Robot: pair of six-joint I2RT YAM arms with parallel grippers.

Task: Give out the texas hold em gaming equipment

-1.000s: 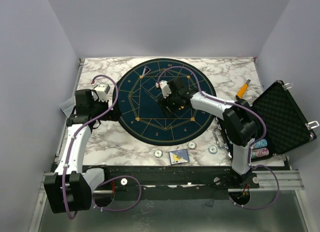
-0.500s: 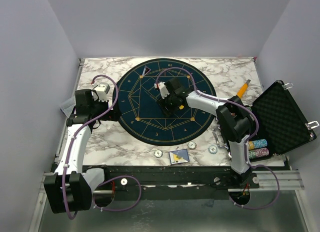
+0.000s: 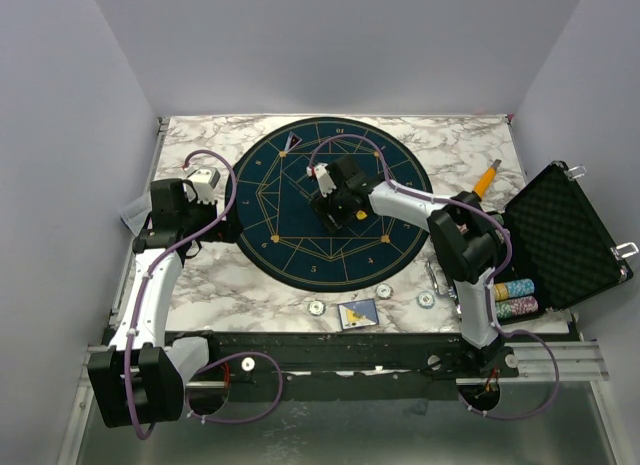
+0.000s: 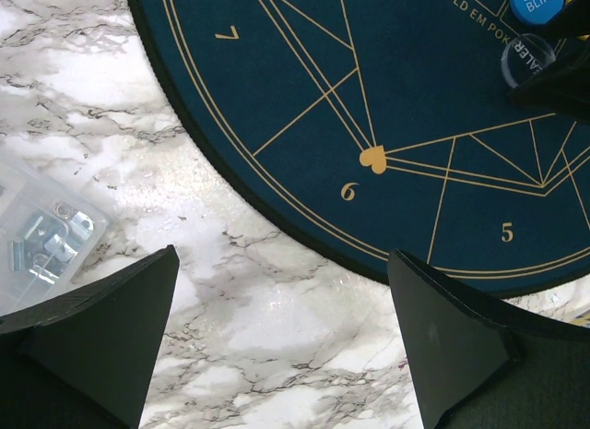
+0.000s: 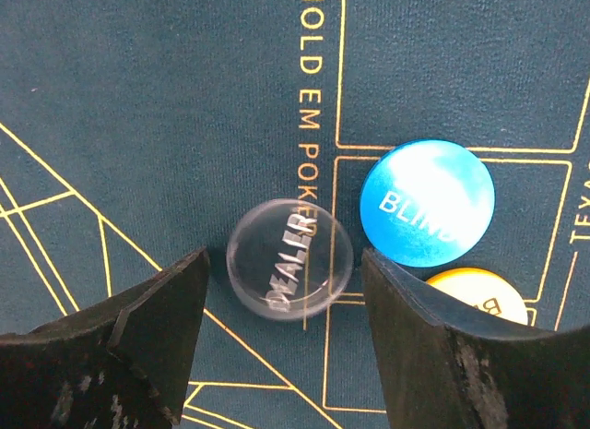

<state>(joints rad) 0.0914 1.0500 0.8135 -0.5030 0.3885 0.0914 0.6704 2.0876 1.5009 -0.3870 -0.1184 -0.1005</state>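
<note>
between the parted fingers [image 5: 157, 327] of the empty right hand [image 5: 284, 272], a clear round dealer disc [image 5: 289, 259]

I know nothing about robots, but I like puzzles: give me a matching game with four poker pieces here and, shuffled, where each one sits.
Things:
1. clear dealer button
2. blue blind disc
3. playing card
4. stacked chips

Places:
A. in the open black case
B. on the mat, between the open fingers of the right gripper
C. on the marble table, at its near edge
D. on the mat, beside the yellow disc

Pairs: 1-B, 2-D, 3-C, 4-A
</note>
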